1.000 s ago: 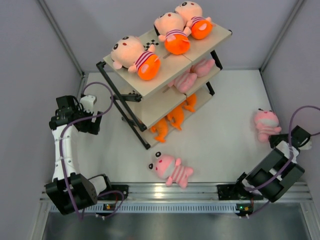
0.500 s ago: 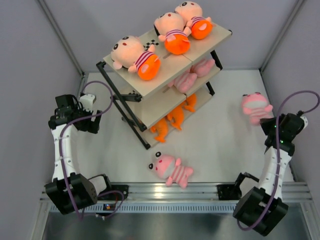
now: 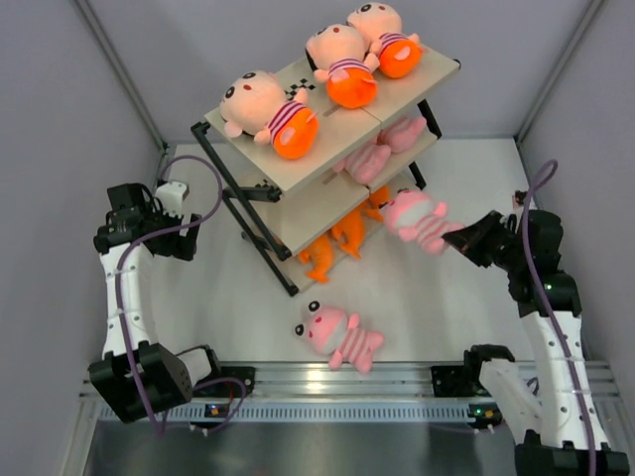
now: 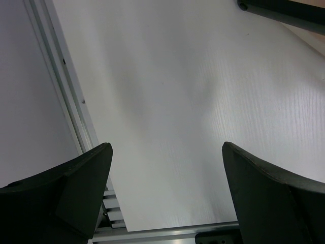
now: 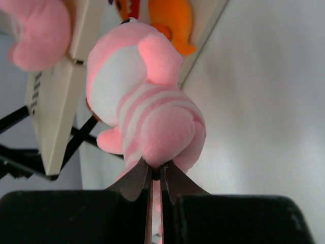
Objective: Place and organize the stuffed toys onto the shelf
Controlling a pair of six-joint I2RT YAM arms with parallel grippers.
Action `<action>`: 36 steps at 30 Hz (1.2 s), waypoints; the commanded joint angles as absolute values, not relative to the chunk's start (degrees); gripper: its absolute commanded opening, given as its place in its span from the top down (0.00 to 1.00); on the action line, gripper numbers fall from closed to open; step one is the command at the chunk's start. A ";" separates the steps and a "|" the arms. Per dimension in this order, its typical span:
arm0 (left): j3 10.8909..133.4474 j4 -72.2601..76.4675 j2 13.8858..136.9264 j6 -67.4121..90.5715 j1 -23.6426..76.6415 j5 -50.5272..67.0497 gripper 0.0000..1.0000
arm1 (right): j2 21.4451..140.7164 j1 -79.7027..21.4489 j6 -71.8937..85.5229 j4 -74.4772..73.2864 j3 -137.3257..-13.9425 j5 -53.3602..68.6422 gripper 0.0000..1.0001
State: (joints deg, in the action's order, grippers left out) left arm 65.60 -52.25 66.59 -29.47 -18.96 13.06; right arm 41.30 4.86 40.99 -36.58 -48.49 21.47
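Note:
My right gripper (image 3: 462,238) is shut on a pink striped animal (image 3: 417,218) and holds it in the air beside the shelf (image 3: 327,164). In the right wrist view the toy (image 5: 144,101) hangs from the closed jaws, close to the middle board. A second pink striped animal (image 3: 339,335) lies on the table near the front. Three peach-headed dolls (image 3: 342,64) lie on the top board, pink animals (image 3: 372,154) on the middle board, orange creatures (image 3: 342,233) on the bottom one. My left gripper (image 3: 149,223) is open and empty left of the shelf; its view shows bare table (image 4: 167,101).
Grey walls enclose the table on three sides. An aluminium rail (image 3: 337,382) runs along the near edge by the arm bases. The shelf's black frame leg (image 4: 284,12) shows at the left wrist view's top right.
My right arm has lifted the pink striped animal from the right side of the table and swung it left, up to the shelf's side. The left arm has barely moved.

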 commanded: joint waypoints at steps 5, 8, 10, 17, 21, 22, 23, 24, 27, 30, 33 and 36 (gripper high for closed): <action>67.85 -52.21 67.06 -28.65 -18.72 13.89 0.05 | 43.85 -9.31 45.96 -38.24 -61.95 28.30 1.00; 67.50 -52.29 66.88 -29.18 -18.72 13.45 0.05 | 45.61 -13.09 48.68 -34.91 -64.77 29.97 1.00; 67.24 -52.29 66.88 -29.18 -18.72 13.45 0.05 | 47.37 -16.51 51.23 -32.71 -66.00 30.06 1.00; 66.62 -52.21 66.71 -29.35 -18.72 13.27 0.05 | 55.89 -29.52 53.34 -24.89 -71.01 19.87 1.00; 66.36 -52.21 66.80 -29.53 -18.72 12.92 0.05 | 60.89 -35.58 57.73 -14.01 -70.32 13.20 1.00; 66.18 -52.21 66.71 -29.53 -18.72 12.83 0.05 | 62.04 -36.47 58.27 -12.41 -70.23 12.49 1.00; 66.09 -52.29 66.80 -29.62 -18.63 12.75 0.05 | 63.18 -37.26 58.71 -11.44 -70.31 11.78 1.00; 66.09 -52.29 66.71 -29.62 -18.72 12.74 0.05 | 65.28 -38.92 59.23 -9.16 -70.40 10.12 1.00; 66.01 -52.21 66.71 -30.06 -18.72 12.57 0.05 | 69.15 -41.82 59.76 -6.52 -70.66 6.00 1.00; 65.92 -52.29 66.88 -30.15 -18.72 12.30 0.05 | 72.84 -43.41 60.20 -4.66 -71.45 4.14 1.00; 65.74 -52.29 66.89 -30.15 -18.72 12.30 0.05 | 74.61 -43.77 60.91 -3.78 -71.11 0.46 1.00; 65.57 -52.29 66.71 -30.41 -18.72 12.13 0.05 | 74.88 -43.68 59.95 -4.21 -71.28 -5.33 1.00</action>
